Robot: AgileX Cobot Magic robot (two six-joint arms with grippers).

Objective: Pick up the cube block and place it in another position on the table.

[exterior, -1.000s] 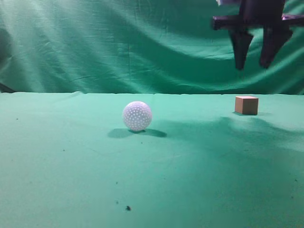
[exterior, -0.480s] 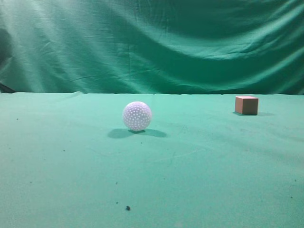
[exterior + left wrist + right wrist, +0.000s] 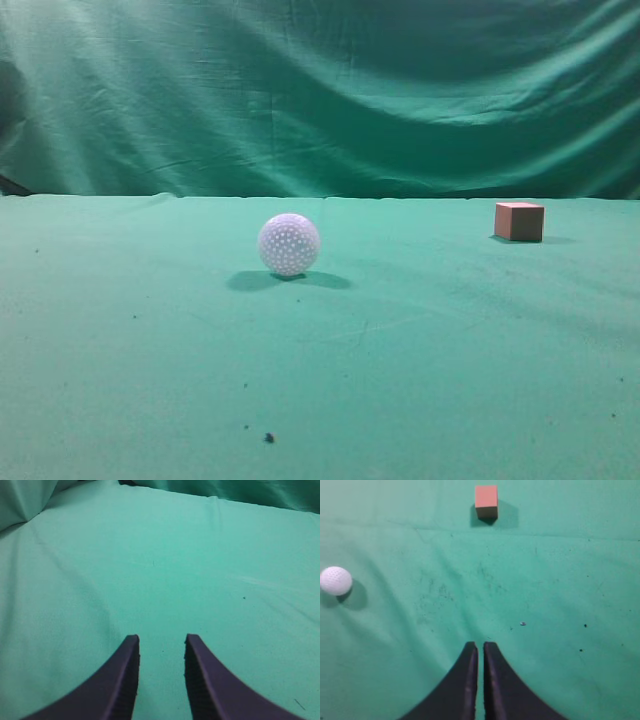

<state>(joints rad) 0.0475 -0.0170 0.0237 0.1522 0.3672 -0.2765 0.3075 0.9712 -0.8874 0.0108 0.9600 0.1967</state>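
The cube block [image 3: 519, 221] is a small reddish-brown cube with a pinkish top. It sits on the green table [image 3: 420, 350] at the far right. In the right wrist view the cube block [image 3: 486, 500] lies far ahead of my right gripper [image 3: 480, 647], whose jaws are nearly together with nothing between them. My left gripper [image 3: 161, 641] is open and empty over bare green cloth; the cube block does not show in that view. Neither gripper shows in the exterior view.
A white dimpled ball [image 3: 289, 244] rests near the table's middle, left of the cube; it also shows at the left of the right wrist view [image 3: 335, 580]. A wrinkled green backdrop [image 3: 320, 90] hangs behind the table. Dark specks dot the cloth.
Two seconds ago my right gripper hung above the cube at the top right of the exterior view. It has since risen out of that view. Cube and ball have not moved.
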